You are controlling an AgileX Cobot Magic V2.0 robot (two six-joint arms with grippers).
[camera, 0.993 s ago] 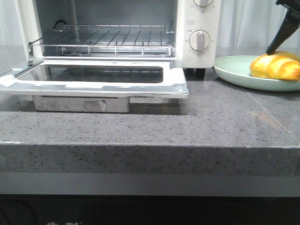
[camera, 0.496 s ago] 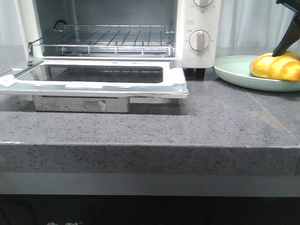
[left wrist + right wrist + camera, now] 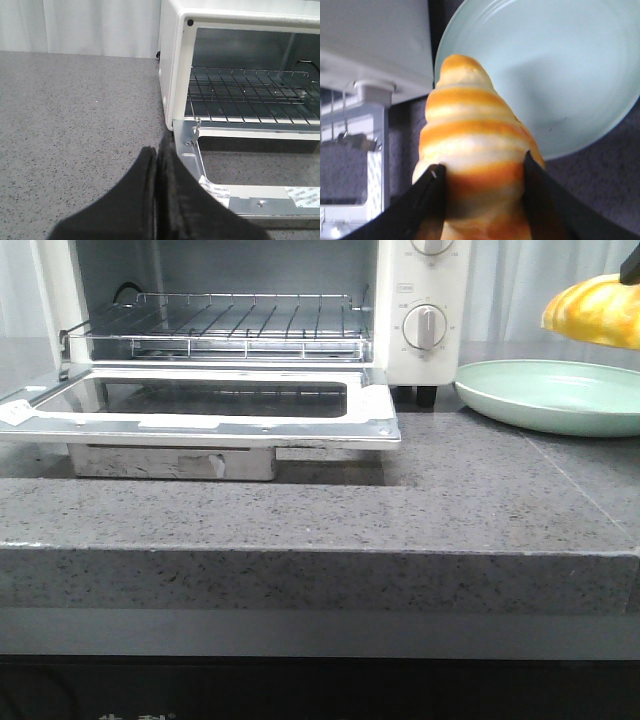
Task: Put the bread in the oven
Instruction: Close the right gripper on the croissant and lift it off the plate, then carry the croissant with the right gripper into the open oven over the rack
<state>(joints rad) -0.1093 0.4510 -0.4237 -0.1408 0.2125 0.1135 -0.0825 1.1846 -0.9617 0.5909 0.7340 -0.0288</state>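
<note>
Bread (image 3: 470,150) golden-yellow, orange-brown stripes; plate (image 3: 540,400) pale green; oven (image 3: 420,280) white; counter (image 3: 300,510) speckled grey.

Glossy yellow bread (image 3: 475,165) with orange-brown ridges sits pinched between the right fingers (image 3: 432,200); the white oven (image 3: 250,330) stands open.

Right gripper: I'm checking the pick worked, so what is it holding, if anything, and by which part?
The right gripper holds the bread, its fingers clamping the two sides of one end, clear above the plate. The left gripper is shut and holds nothing.
</note>
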